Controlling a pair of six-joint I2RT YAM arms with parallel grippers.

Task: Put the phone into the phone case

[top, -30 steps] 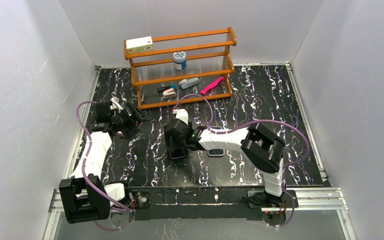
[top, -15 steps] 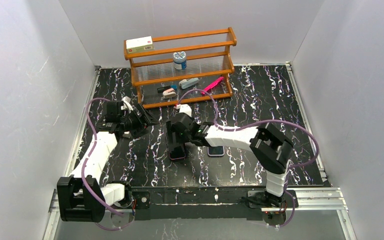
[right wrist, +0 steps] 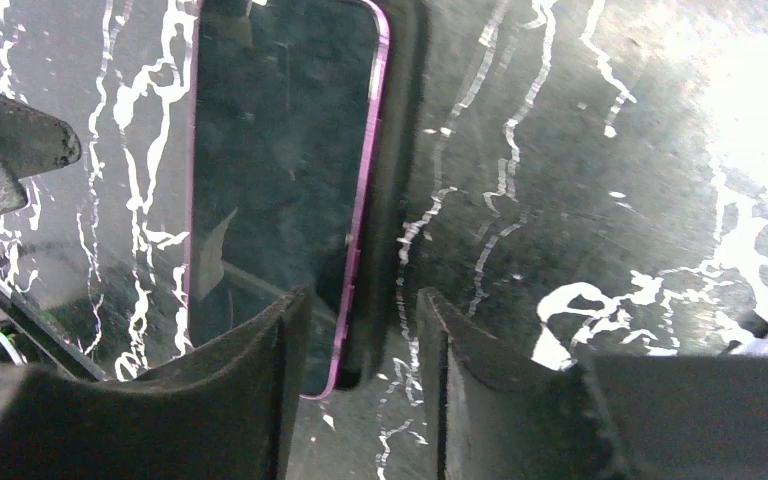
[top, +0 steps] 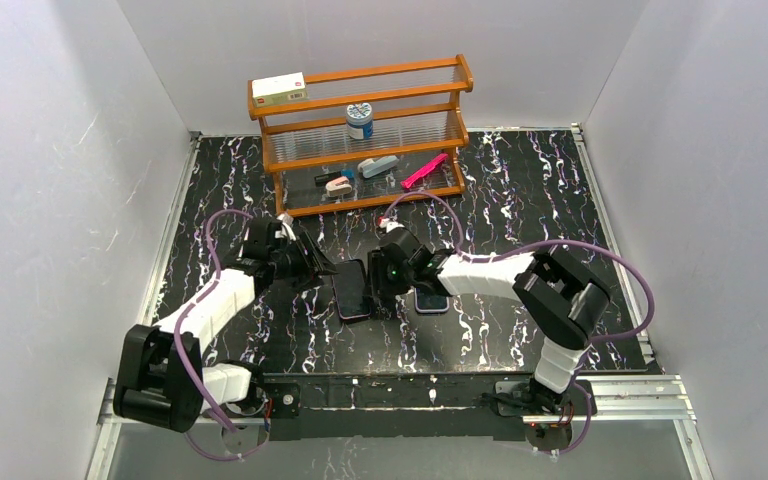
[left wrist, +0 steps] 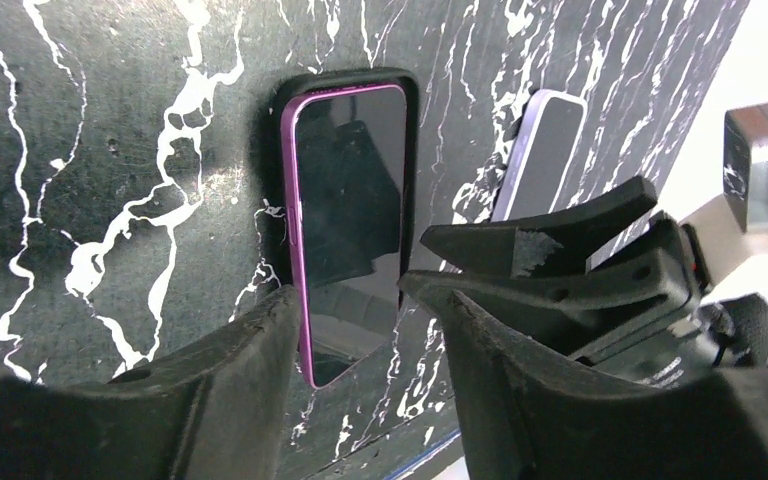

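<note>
The phone, with a glossy dark screen and a purple rim, lies on top of the matte black phone case at the table's middle. The case's rim shows along the phone's edges. My left gripper is open just left of the phone, and its jaws frame the phone's near corner. My right gripper is open at the phone's right side, straddling the phone's edge and the case's rim without clamping them. The phone also shows in the left wrist view and the right wrist view.
A second dark slab with a pale lavender rim lies just right of the right gripper, also in the left wrist view. A wooden rack with a box, a jar and small items stands at the back. White walls enclose the table.
The left gripper has swung right, up to the phone's left side. The right gripper has moved off the top of the phone to its right side, uncovering it.
</note>
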